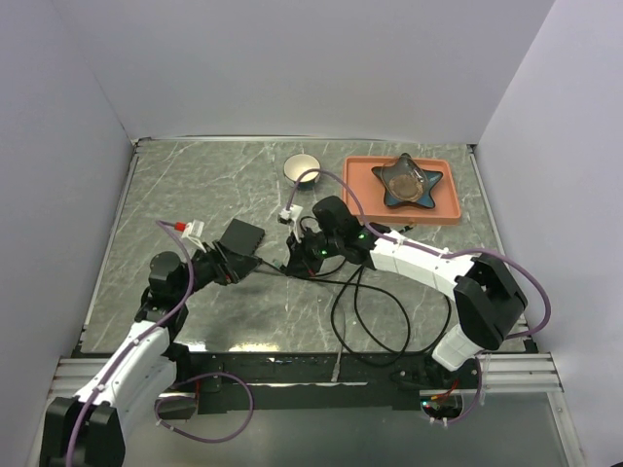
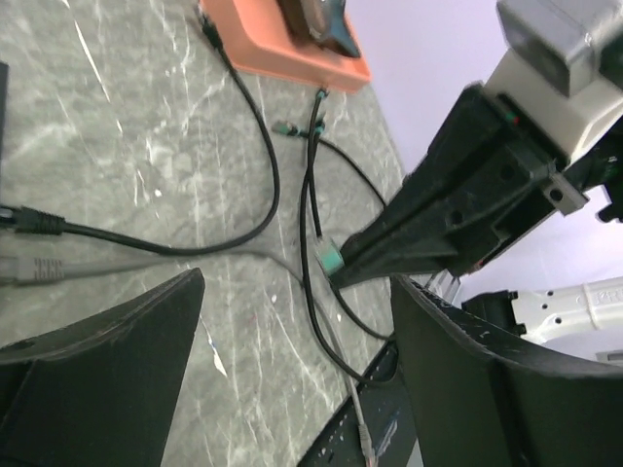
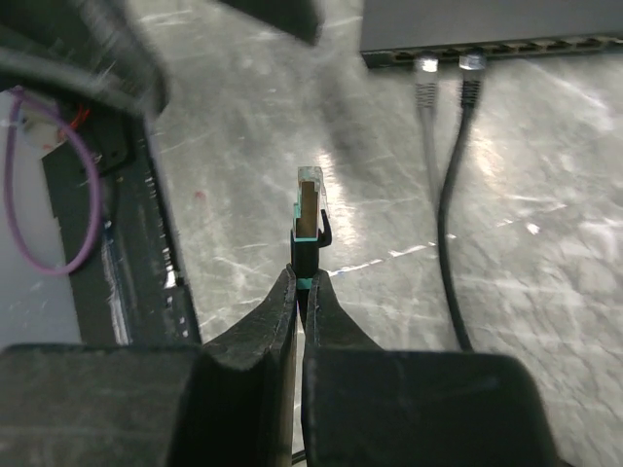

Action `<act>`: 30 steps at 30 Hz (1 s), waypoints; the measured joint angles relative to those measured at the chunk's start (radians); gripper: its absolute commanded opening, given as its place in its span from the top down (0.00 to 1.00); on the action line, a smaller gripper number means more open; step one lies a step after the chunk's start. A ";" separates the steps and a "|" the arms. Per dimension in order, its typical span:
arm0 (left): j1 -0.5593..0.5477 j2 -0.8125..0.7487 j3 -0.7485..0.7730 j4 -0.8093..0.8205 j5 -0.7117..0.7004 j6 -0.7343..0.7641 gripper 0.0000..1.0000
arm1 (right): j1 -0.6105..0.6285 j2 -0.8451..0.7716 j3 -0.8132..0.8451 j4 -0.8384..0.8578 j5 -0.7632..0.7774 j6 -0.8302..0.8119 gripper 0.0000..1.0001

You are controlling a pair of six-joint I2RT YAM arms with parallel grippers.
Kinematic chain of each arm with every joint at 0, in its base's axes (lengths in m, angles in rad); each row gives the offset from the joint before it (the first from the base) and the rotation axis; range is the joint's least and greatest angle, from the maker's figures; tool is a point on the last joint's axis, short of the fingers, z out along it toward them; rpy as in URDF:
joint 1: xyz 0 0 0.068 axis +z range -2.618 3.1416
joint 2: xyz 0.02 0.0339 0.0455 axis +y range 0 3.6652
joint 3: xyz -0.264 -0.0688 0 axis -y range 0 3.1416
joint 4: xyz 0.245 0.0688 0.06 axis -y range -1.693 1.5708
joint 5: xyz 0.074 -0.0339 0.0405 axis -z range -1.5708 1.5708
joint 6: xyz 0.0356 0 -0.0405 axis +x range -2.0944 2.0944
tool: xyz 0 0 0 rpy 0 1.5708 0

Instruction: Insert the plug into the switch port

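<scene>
The right gripper pinches the clear teal-booted network plug tight. The plug is aimed at the flat dark switch box but sits apart from its port row, where a grey cable and a black cable are already plugged in. Insertion is not yet done. The left gripper gapes empty just beside the switch.

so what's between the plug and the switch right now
Only bare table, seen in the right wrist view: nothing sits between the plug and the switch. The two plugged-in cables lie off to the right.
</scene>
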 measured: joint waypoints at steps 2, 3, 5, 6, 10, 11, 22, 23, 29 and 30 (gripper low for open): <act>-0.030 0.014 0.023 -0.033 -0.025 0.003 0.18 | 0.010 -0.001 0.010 -0.013 0.068 0.011 1.00; -0.042 0.027 0.040 -0.056 -0.043 0.003 0.18 | 0.017 -0.003 0.013 -0.016 0.104 0.012 1.00; -0.060 0.060 0.078 -0.091 -0.076 0.001 0.18 | 0.048 -0.013 0.020 -0.032 0.212 0.014 1.00; -0.064 0.075 0.090 -0.096 -0.085 -0.003 0.19 | 0.068 -0.017 0.025 -0.040 0.266 0.014 1.00; -0.080 0.111 0.104 -0.101 -0.124 -0.036 0.20 | 0.169 -0.026 0.041 -0.056 0.486 0.005 1.00; -0.086 0.117 0.104 -0.104 -0.133 -0.043 0.21 | 0.190 -0.027 0.043 -0.056 0.532 0.000 1.00; -0.142 0.175 0.106 -0.113 -0.182 -0.068 0.30 | 0.277 -0.027 0.075 -0.087 0.756 -0.020 1.00; -0.147 0.181 0.106 -0.111 -0.184 -0.068 0.30 | 0.280 -0.027 0.080 -0.087 0.761 -0.020 1.00; -0.175 0.206 0.108 -0.092 -0.195 -0.072 0.32 | 0.300 -0.024 0.106 -0.098 0.790 -0.020 1.00; -0.177 0.203 0.108 -0.089 -0.199 -0.076 0.32 | 0.300 -0.021 0.109 -0.098 0.795 -0.020 1.00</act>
